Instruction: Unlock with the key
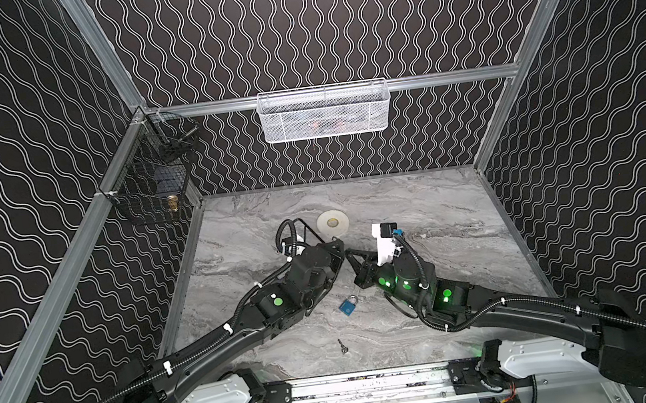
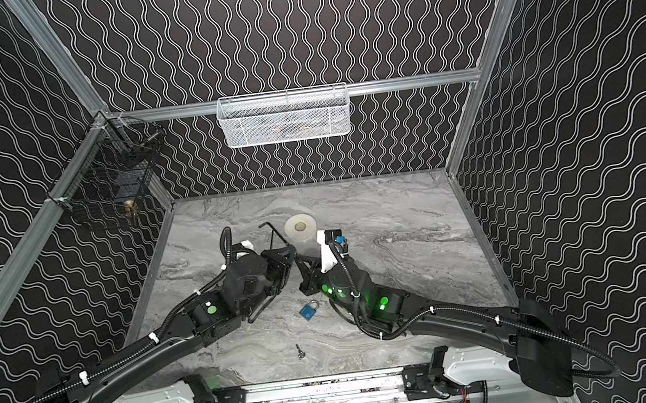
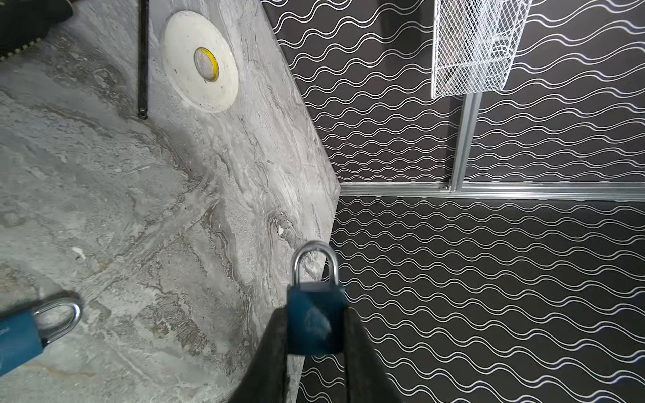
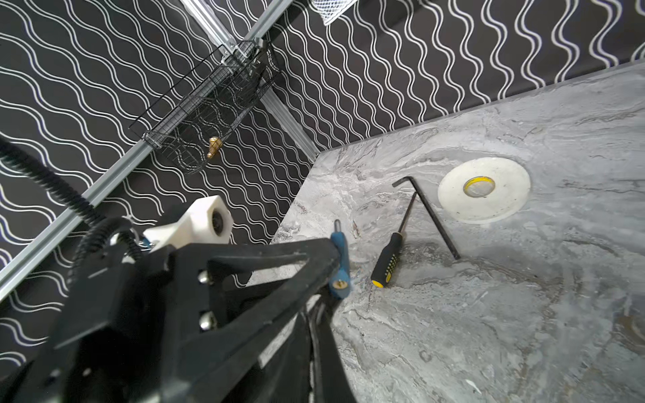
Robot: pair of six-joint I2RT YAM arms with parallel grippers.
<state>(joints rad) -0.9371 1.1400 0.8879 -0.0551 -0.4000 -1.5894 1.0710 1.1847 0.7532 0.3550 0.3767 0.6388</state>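
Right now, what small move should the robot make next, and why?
Probably the right gripper should stay shut and bring its key to the padlock's keyhole: it looks shut on the key, while the left gripper clamps a blue padlock.

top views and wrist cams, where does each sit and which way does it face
Both top views: high in front, looking down and back at the table; left arm and right arm show.
Left wrist: on the left arm, looking past the left hand, shut on a padlock, toward the tape roll.
Right wrist: on the right arm, facing the left hand and that padlock.
Shared: wrist views both show padlock, tape roll.
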